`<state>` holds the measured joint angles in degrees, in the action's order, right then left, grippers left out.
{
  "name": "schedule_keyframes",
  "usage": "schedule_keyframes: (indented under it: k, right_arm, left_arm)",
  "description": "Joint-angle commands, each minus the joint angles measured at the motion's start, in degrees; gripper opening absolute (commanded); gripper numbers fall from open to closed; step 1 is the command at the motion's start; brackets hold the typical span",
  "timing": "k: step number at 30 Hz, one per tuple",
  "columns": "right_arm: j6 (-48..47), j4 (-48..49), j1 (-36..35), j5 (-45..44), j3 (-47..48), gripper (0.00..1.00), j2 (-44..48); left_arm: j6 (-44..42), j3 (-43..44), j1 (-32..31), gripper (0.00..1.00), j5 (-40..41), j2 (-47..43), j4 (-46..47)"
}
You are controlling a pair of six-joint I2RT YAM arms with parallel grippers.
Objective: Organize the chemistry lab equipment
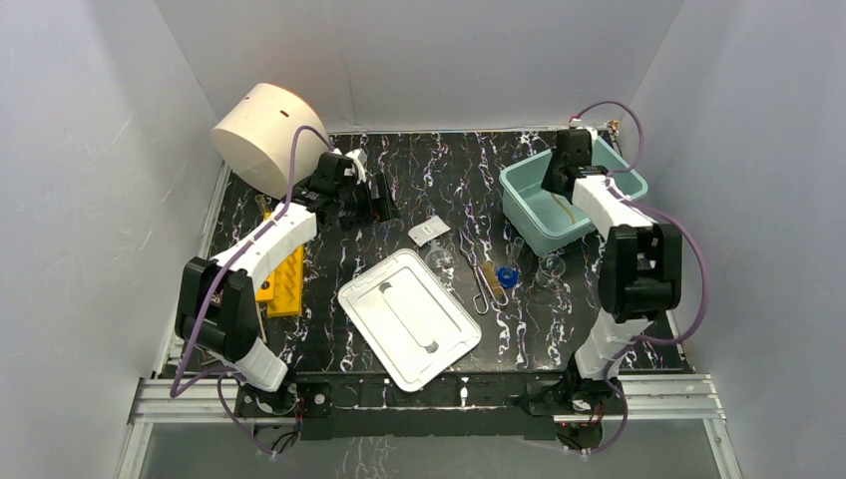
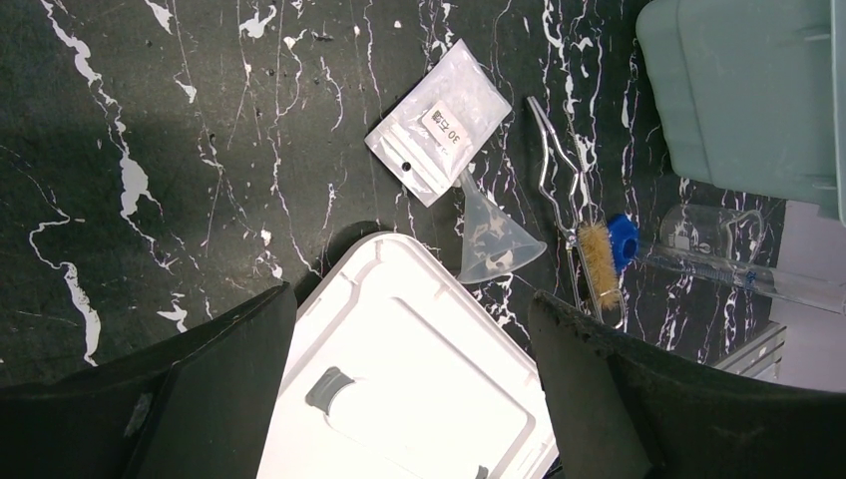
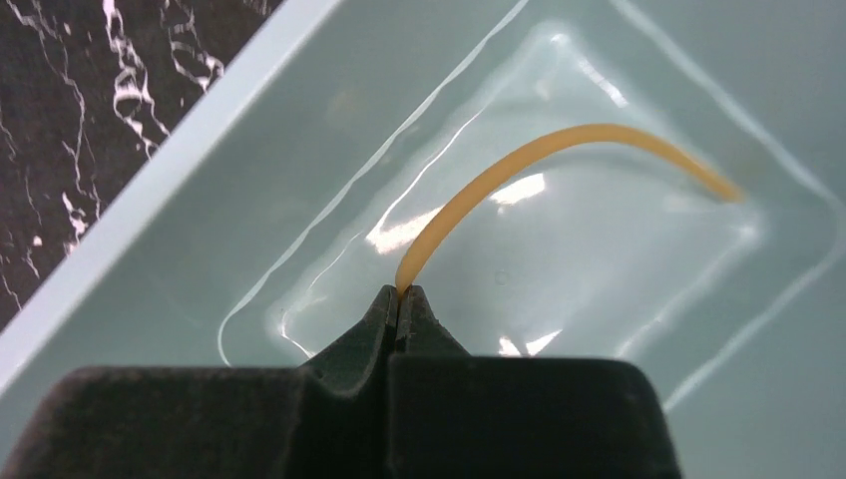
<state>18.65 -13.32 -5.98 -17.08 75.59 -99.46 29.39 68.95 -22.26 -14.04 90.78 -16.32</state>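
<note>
While the right gripper is placed inside the teal bin, its fingers are pressed tightly together on one end of the tan rubber tubing. The tubing is bent in an arc over the floor of the bin, and its far end is seen low near a corner of that floor.

The left gripper is held above the black marbled table, with its fingers spread wide and nothing between them. Under it, the white lid is laid flat on the table. Just beyond the lid, a clear funnel is laid on its side, and its spout reaches the corner of the white packet. The thin metal tongs are placed beside the funnel, and the blue cap is found close to their handle end. A glass flask and a glass tube are seen next to the cap, near the wall of the bin.
</note>
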Motion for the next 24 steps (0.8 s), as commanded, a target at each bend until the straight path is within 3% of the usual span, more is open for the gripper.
schedule_keyframes:
  k: [1, 10, 24]
  right_arm:
    - [1.0, 3.6, 0.1, 9.2, 4.6, 0.00, -3.9]
    - [-0.5, 6.5, -0.6, 24.8, 8.1, 0.00, -8.5]
    - [-1.7, 6.8, -4.0, 32.5, 12.3, 0.00, -12.5]
  left_arm:
    - [-0.8, -0.8, -0.2, 0.86, 0.2, -2.3, -1.0]
    - [-0.8, -1.5, -0.1, 0.86, 2.2, -3.4, -1.3]
    - [-0.7, -1.5, -0.1, 0.86, 3.0, -3.3, -1.3]
